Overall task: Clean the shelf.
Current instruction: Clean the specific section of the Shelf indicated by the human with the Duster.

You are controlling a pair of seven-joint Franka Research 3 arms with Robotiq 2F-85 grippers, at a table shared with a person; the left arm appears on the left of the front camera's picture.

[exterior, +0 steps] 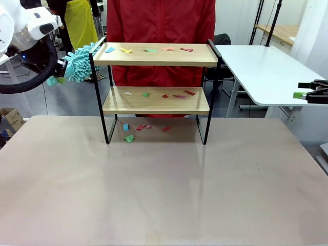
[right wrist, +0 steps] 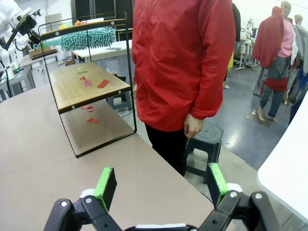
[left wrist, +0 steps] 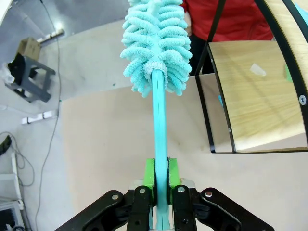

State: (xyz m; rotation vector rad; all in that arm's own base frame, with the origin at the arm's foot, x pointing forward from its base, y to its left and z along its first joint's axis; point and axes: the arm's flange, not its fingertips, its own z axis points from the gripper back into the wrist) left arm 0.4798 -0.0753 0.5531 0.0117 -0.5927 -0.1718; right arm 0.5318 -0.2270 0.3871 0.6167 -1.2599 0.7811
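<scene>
On the left, the left fingers are squeezed tight on the thin handle of a fluffy blue-green duster. The handle looks stiff. The head looks soft and floppy. The duster points right, at the left end of the shelf, up by its top board. The head is just beside the black frame there. I cannot tell if it touches.

The shelf stands upright in the middle of the tabletop, toward the far side. Its two boards run long from left to right, and its open front faces the near side. It looks stiff but light, on thin legs, so I think a hard push could slide it or tip it. If it needs holding, the black frame at one end looks like the best place. Small paper bits lie on both boards and on the tabletop under it. They look very light and should brush off easily.

A person in a red jacket stands right behind the shelf.

On the right, the right fingers are wide apart and hold nothing.
</scene>
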